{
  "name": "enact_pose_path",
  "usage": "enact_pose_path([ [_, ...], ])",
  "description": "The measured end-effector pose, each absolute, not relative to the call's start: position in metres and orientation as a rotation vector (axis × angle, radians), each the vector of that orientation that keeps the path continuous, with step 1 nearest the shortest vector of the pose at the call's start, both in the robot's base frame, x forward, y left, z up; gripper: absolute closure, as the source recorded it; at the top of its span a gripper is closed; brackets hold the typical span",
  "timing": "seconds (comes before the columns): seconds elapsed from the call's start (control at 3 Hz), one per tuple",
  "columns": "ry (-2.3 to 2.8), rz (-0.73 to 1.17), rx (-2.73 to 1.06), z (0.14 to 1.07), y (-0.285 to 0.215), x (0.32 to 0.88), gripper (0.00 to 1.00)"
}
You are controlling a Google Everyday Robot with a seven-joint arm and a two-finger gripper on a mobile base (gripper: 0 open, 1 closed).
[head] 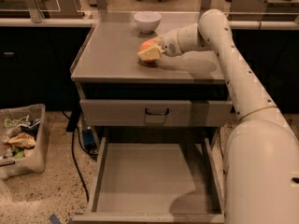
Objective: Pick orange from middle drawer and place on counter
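The orange (145, 45) is at the middle of the counter (112, 50), low over or touching its top, just in front of the white bowl (147, 21). My gripper (150, 53) reaches in from the right and its pale fingers are opening around the orange, hiding its lower front. The middle drawer (154, 178) is pulled wide open below, and its floor is bare.
The drawer face above (156, 112) with a black loop handle is closed. A clear bin of rubbish (21, 139) stands on the floor at the left, with a black cable (74, 148) beside the cabinet. Dark benches run behind the counter.
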State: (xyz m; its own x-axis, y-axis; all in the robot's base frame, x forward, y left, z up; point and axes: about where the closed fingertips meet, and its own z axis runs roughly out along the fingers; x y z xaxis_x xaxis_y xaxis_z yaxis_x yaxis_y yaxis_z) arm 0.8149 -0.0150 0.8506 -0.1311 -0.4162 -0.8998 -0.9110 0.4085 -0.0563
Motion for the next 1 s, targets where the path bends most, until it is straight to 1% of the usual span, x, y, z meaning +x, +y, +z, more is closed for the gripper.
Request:
enact_pose_path([
  [1.0, 1.729, 0.663, -1.163, 0.8506, -0.0149, 0.8149, 0.12],
])
